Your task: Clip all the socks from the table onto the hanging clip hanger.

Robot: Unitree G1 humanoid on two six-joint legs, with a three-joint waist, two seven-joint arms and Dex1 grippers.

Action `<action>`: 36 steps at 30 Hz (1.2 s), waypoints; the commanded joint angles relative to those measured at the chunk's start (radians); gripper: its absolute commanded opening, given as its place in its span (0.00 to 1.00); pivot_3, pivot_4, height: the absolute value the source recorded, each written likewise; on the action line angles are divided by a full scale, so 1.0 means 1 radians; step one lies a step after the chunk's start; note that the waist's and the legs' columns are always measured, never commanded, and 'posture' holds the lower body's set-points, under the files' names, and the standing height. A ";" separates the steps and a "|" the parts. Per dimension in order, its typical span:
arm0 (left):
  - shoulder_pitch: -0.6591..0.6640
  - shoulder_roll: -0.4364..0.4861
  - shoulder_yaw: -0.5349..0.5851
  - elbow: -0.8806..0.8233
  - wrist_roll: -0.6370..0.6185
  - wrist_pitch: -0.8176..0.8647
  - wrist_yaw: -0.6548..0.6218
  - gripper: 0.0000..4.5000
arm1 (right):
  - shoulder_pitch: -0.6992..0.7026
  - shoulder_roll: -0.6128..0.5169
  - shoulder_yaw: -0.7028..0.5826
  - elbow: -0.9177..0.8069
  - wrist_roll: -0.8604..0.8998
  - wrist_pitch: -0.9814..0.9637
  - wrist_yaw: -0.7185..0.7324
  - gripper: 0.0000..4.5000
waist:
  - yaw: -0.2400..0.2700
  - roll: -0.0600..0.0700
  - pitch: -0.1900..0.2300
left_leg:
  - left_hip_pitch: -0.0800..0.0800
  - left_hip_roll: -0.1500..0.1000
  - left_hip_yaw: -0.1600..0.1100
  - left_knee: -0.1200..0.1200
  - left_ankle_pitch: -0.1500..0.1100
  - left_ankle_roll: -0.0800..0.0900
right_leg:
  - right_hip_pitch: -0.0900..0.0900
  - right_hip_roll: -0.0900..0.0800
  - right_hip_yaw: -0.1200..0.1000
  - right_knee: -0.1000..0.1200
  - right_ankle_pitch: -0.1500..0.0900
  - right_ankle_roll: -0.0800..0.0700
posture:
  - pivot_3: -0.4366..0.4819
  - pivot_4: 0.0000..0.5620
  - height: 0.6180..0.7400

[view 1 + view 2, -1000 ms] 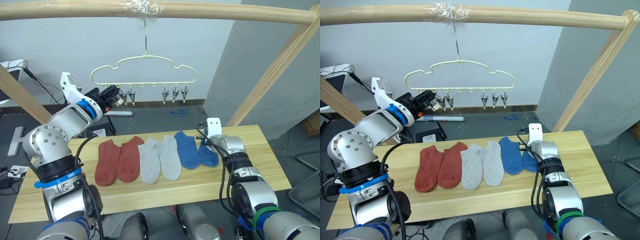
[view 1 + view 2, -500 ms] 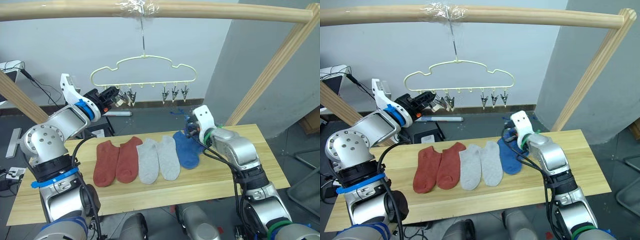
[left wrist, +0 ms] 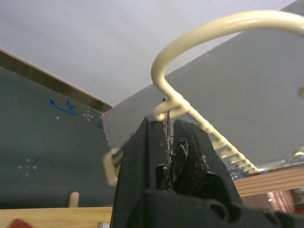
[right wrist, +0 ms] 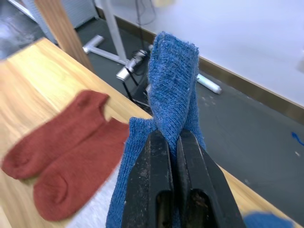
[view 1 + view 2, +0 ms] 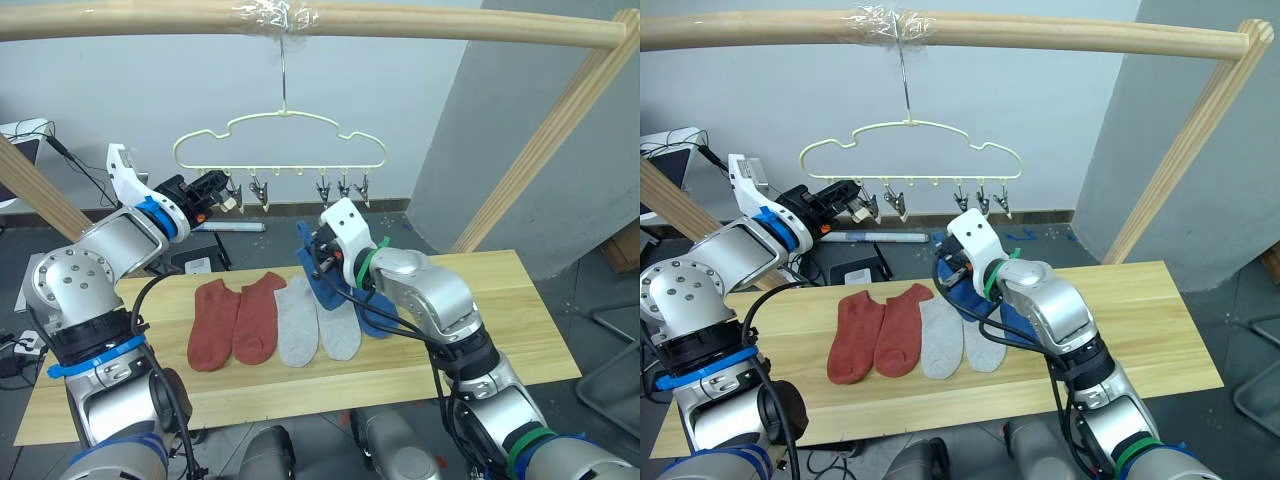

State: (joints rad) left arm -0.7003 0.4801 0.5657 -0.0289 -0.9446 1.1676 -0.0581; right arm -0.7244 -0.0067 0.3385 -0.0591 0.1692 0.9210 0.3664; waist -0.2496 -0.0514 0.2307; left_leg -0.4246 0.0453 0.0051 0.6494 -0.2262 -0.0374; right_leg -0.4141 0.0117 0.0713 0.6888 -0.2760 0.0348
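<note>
Left eye view: we are seeing the right gripper [image 5: 318, 255] holding a blue sock [image 5: 322, 283] above the table [image 5: 520, 320], with the sock hanging down over the grey pair. In the right wrist view the black fingers [image 4: 147, 190] are pinching a fold of that blue sock [image 4: 173, 95], nearly closed on the knit.

The left gripper [image 5: 212, 190] is sitting up at the left end of the clip hanger [image 5: 280, 150]. In the left wrist view its fingers [image 3: 142, 156] are closed on a metal clip hanging from the hanger, just below the curl at the end of the pale yellow wire [image 3: 190, 42]; we are reading that as a grip on the clip.

The hanger is hanging by its hook from the horizontal wooden pole [image 5: 450, 22]. Its silver clips [image 5: 343, 190] are all standing empty.

On the table, two rust-red socks [image 5: 235, 320] are lying side by side at the left, touching two light grey socks [image 5: 315, 320]. A second blue sock [image 5: 378, 322] is lying partly behind the right arm.

Open room: the table's right end and its near edge are lying bare. Between the clips and the tabletop there is free air, bounded on the right by the slanted pole [image 5: 540, 150].
</note>
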 commanded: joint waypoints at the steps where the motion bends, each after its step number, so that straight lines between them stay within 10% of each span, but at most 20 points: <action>1: 0.000 0.034 -0.015 -0.025 0.008 -0.026 -0.030 0.05 | -0.040 0.044 0.012 0.029 -0.007 -0.063 0.005 0.01 | 0.000 0.000 0.000 | 0.000 0.000 0.000 0.000 0.001 -0.001 | -0.001 0.000 0.000 0.001 0.000 0.000 | 0.19 0.33 1.00; 36: 0.000 0.044 -0.013 -0.019 0.006 -0.016 -0.026 0.05 | -0.184 0.211 0.067 0.379 -0.088 -0.252 0.041 0.01 | 0.004 0.000 0.000 | -0.005 0.000 -0.004 0.002 0.004 -0.002 | -0.007 -0.001 -0.002 0.009 0.000 0.000 | 0.23 0.33 1.00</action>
State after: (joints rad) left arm -0.6767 0.5221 0.5216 -0.0310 -0.9088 1.1506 -0.0895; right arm -0.8573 0.1327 0.4081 0.3231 0.0897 0.7011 0.4112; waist -0.2460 -0.0513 0.2305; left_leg -0.4291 0.0453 0.0014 0.6512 -0.2221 -0.0398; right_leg -0.4206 0.0111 0.0695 0.6975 -0.2759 0.0347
